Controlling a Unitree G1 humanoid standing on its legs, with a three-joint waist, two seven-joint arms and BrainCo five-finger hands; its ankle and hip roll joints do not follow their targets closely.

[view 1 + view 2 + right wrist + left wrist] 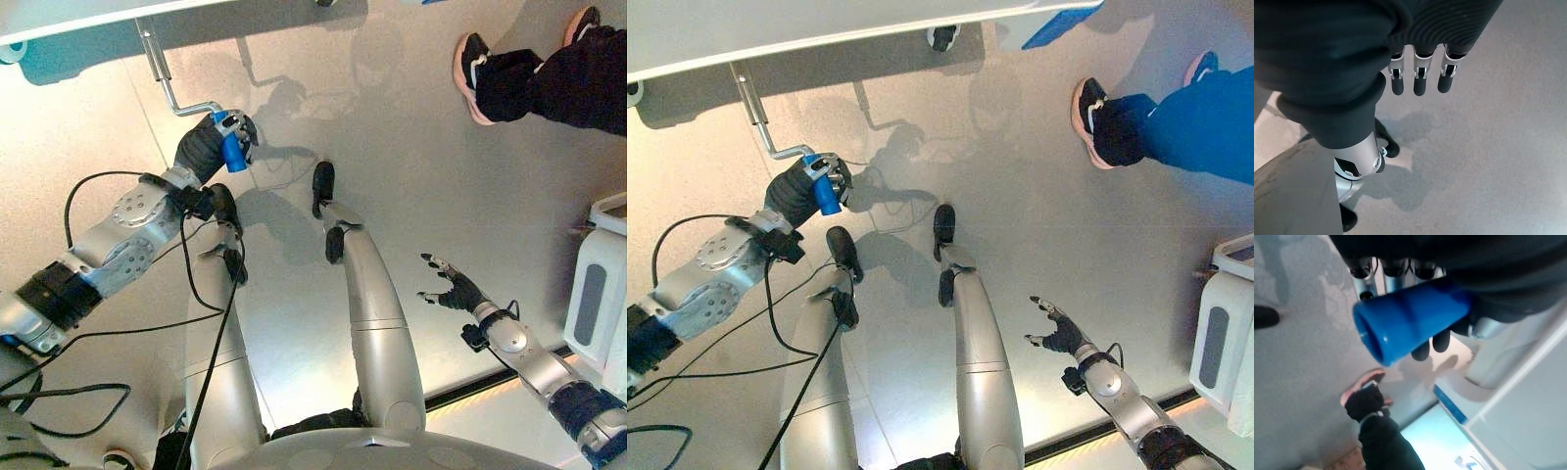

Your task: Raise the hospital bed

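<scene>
Blue crank handle point(232, 152) under the hospital bed point(823, 29) sits clenched in the left hand point(208, 145); right hand point(453, 287) hangs with fingers loosely spread.

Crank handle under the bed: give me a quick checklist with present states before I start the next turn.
1. Left hand shut on the blue crank handle: ok, fingers curl round it in the left wrist view.
2. Handle joined to the metal crank arm that runs up under the bed frame: ok.
3. Right hand away from the crank: ok, open above bare floor.
4. Person out of the crank's sweep: ok, standing off to the right.
5. White unit beyond the right arm: ok, apart from it.
6. Crank engaged with the bed mechanism: cannot tell, the joint is hidden.
</scene>
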